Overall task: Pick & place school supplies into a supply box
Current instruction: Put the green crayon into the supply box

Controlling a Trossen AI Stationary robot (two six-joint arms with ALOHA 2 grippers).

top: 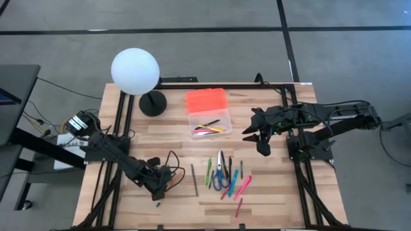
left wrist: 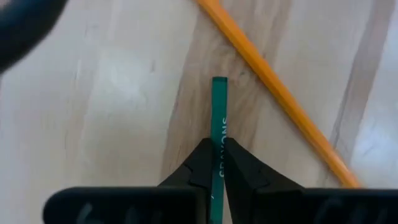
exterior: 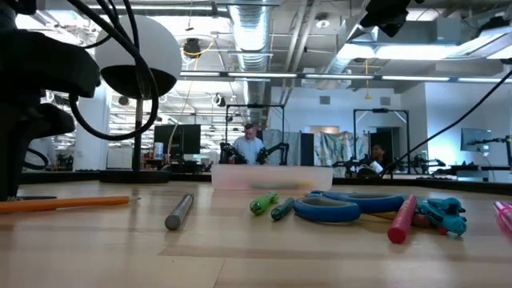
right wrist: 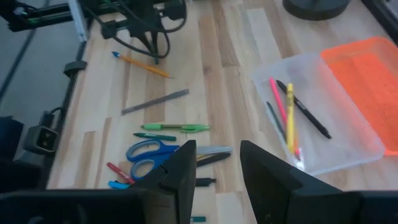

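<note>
The clear supply box (top: 209, 124) sits mid-table with its orange lid (top: 207, 101) lying open at its far side; pink, yellow and black pens (right wrist: 289, 118) lie inside. More pens, pencils and blue-handled scissors (top: 221, 177) lie loose near the table's near edge, with a grey pencil (top: 194, 179) to their left. My left gripper (top: 158, 191) is low over the near-left table, shut on a green pencil (left wrist: 219, 118), beside an orange pencil (left wrist: 273, 87). My right gripper (top: 260, 138) hovers open to the right of the box. My left gripper pinches the green pencil between its two fingertips (left wrist: 202, 158). The pencil lies along the fingers, and its end (left wrist: 219, 81) sticks out past them over the wood. Whether it is clear of the table does not show.
A white globe lamp (top: 135, 70) on a black base (top: 153, 102) stands at the far left, beside the lid. Black frame rails (top: 122, 115) run along both table sides. Bare wood lies between the box and the loose supplies. People show in the room beyond the table.
</note>
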